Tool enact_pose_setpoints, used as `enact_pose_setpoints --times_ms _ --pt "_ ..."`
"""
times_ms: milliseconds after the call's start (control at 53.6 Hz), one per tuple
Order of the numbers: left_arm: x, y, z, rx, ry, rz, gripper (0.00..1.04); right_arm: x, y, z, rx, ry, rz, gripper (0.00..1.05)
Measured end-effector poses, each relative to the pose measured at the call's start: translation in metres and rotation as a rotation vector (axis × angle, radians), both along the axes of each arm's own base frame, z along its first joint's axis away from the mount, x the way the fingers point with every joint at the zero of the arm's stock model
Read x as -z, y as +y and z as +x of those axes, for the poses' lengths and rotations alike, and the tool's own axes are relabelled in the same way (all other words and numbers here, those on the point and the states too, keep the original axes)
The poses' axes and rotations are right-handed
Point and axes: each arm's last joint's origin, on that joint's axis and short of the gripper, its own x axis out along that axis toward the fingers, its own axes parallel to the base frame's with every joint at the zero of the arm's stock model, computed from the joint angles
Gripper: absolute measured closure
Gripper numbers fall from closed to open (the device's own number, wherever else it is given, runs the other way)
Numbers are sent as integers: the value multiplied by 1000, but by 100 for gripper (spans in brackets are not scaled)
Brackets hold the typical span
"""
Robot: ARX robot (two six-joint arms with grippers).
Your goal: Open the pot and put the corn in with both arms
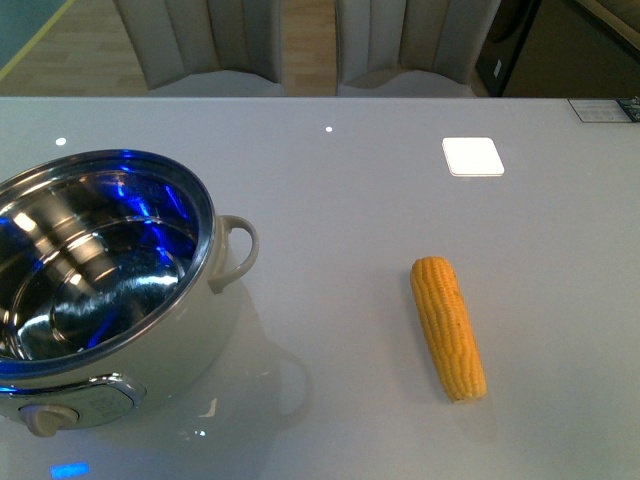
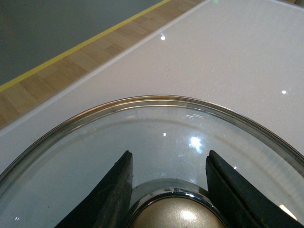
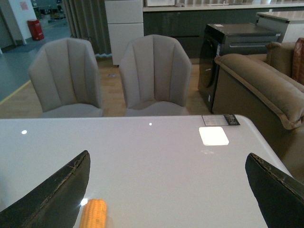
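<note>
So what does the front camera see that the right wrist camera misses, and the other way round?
Only the front view shows the pot, standing open with its shiny inside bare, to the left of the corn. Only the right wrist view shows the right claw, open, with its two dark fingers spread wide, plus more than a corner of the brown sofa and the black appliance beyond the table. Both show the corn lying on the white table, the white square farther back, and the two grey chairs behind it.
</note>
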Motion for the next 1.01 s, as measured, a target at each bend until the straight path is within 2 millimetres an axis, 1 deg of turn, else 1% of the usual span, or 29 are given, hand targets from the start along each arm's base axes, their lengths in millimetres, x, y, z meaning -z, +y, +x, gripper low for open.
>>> enact_pose_setpoints --times_ms 56,317,354,373,429,447,485,596,652,690,727,783,801,857,932,951,988,1007 --pt "4 -1 -1 4 9 8 64 0 0 0 0 0 0 9" --pt "7 0 1 -4 5 19 64 0 0 0 0 0 0 9" --pt "7 0 1 -4 5 17 60 0 0 0 0 0 0 9" --pt "7 0 1 -2 6 20 55 0 0 0 0 0 0 9" --pt "5 0 1 -1 6 22 44 0 0 0 0 0 0 9" --pt "6 0 1 -1 7 21 42 0 0 0 0 0 0 9" --pt "4 -1 0 1 9 24 33 0 0 0 0 0 0 9" --pt "-5 -1 0 -3 6 26 17 0 0 0 0 0 0 9" --pt "-12 0 0 -4 1 29 9 0 0 0 0 0 0 9" --pt "-18 0 1 -5 -2 31 5 0 0 0 0 0 0 9" --pt "-25 0 2 -6 -7 32 6 0 0 0 0 0 0 9" --pt "-44 2 3 -15 -19 34 7 0 0 0 0 0 0 9" --pt "-47 2 2 -15 -20 34 7 0 0 0 0 0 0 9" --pt "-64 3 2 -18 -34 38 7 0 0 0 0 0 0 9" --pt "-94 1 0 0 -68 50 7 0 0 0 0 0 0 9" --pt "-97 1 -1 3 -72 51 7 0 0 0 0 0 0 9" --pt "-113 -1 -4 14 -88 57 7 0 0 0 0 0 0 9" --pt "-117 -2 -5 16 -93 59 7 0 0 0 0 0 0 9"
